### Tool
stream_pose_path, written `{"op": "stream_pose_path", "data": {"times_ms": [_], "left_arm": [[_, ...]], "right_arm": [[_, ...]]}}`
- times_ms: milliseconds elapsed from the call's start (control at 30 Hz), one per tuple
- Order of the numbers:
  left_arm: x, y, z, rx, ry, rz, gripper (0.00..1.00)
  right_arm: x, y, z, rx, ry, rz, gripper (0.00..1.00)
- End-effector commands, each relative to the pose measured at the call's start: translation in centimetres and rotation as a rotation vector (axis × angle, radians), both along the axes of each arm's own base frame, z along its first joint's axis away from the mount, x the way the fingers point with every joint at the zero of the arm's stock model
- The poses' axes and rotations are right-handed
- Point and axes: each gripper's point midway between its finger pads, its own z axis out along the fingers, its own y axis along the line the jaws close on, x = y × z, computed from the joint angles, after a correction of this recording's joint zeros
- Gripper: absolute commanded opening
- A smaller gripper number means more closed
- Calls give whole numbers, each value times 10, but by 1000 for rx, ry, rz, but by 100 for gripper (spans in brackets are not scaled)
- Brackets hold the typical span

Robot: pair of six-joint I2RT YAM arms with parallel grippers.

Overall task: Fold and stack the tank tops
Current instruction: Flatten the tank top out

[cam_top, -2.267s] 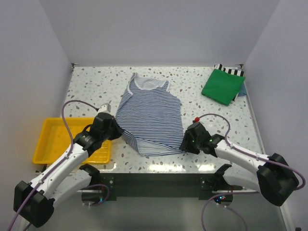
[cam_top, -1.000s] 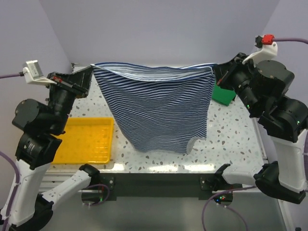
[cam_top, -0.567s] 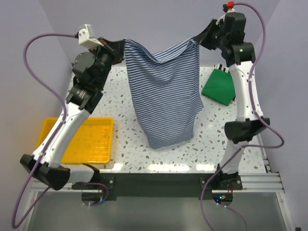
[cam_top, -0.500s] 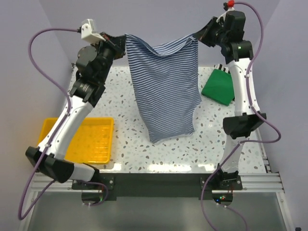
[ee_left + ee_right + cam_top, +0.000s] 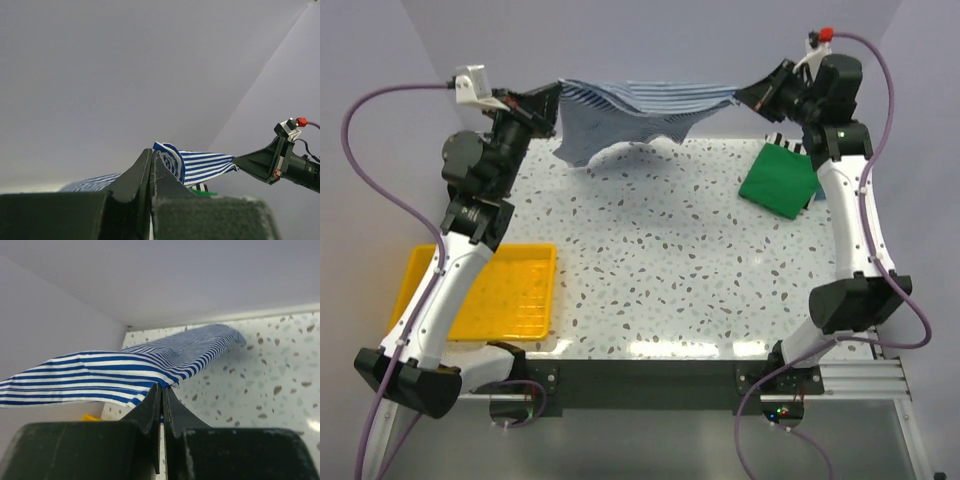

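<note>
The navy-and-white striped tank top (image 5: 640, 105) is stretched in the air high over the far side of the table, its body flung up and back. My left gripper (image 5: 552, 100) is shut on its left corner (image 5: 172, 160). My right gripper (image 5: 745, 97) is shut on its right corner (image 5: 125, 372). In the left wrist view the right arm's gripper (image 5: 272, 160) shows at the other end of the cloth. The green tank top (image 5: 781, 180) lies folded at the far right of the table, on top of a black-and-white striped cloth (image 5: 787, 143).
A yellow plastic tray (image 5: 490, 295) sits at the table's near left edge. The speckled tabletop (image 5: 660, 260) lies bare below the lifted cloth. White walls close in the back and both sides.
The striped top hung down from both raised grippers; now its lower part has swung up and away, and the grippers have spread wider apart and dropped slightly.
</note>
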Motion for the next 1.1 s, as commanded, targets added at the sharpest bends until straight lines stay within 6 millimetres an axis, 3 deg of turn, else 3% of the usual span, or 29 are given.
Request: {"op": "stream_pose_path", "data": {"times_ms": [0, 33, 67, 100, 133, 167, 200, 233, 267, 300, 333, 400, 433, 533, 567, 600, 700, 800, 833, 900, 933, 967, 1000, 1033, 1067], "left_arm": [[-13, 4, -45, -10, 62, -13, 0], [-16, 4, -60, -40, 102, -23, 0], [-15, 3, -98, -32, 177, -27, 0], [-25, 4, -110, -37, 201, -38, 0], [-29, 0, -128, -53, 250, -69, 0], [-31, -2, -169, -41, 342, -78, 0], [-40, -2, -192, -36, 408, -87, 0], [-46, -4, -214, -50, 467, -101, 0], [-60, -7, -254, -40, 542, -116, 0], [-68, -9, -276, -38, 590, -124, 0], [-82, -15, -315, -29, 675, -145, 0], [-99, -20, -342, -15, 741, -172, 0], [-113, -29, -365, 6, 799, -206, 0], [-144, -49, -398, 75, 895, -307, 0], [-153, -51, -411, 101, 940, -319, 5], [-161, -51, -421, 123, 977, -328, 20], [-173, -47, -429, 183, 1011, -327, 42], [-168, -34, -413, 219, 985, -255, 55], [-161, -31, -399, 214, 958, -222, 56], [-154, -20, -396, 224, 987, -142, 57], [-141, -14, -381, 208, 969, -72, 57], [-134, -12, -388, 229, 1014, -25, 56], [-130, -8, -392, 246, 1043, 16, 53], [-113, -6, -375, 229, 1023, 61, 51], [-103, -5, -388, 252, 1081, 95, 47]], "right_arm": [[-15, -3, -74, -66, 143, 4, 0], [-27, -7, -118, -90, 247, -8, 0], [-33, -9, -142, -100, 298, -11, 0], [-48, -11, -190, -133, 402, -8, 0], [-60, -17, -210, -166, 452, -23, 0], [-71, -24, -232, -201, 509, -43, 0], [-91, -31, -272, -252, 599, -49, 0], [-103, -36, -283, -276, 619, -53, 0], [-115, -41, -301, -303, 665, -64, 0], [-136, -46, -330, -335, 737, -65, 0], [-144, -50, -342, -354, 764, -75, 0], [-164, -60, -369, -391, 846, -103, 0], [-171, -64, -376, -408, 874, -120, 0], [-184, -76, -397, -435, 934, -197, 1], [-185, -77, -399, -434, 934, -211, 11], [-187, -79, -399, -430, 929, -227, 17], [-185, -87, -388, -454, 889, -274, 35], [-183, -92, -376, -477, 862, -296, 44], [-184, -94, -371, -480, 853, -307, 44], [-183, -89, -362, -496, 825, -303, 44], [-182, -87, -355, -510, 801, -309, 44], [-181, -82, -352, -528, 784, -304, 44], [-179, -63, -346, -556, 750, -266, 44], [-178, -55, -345, -573, 737, -255, 44], [-179, -40, -347, -581, 736, -219, 43]]}}
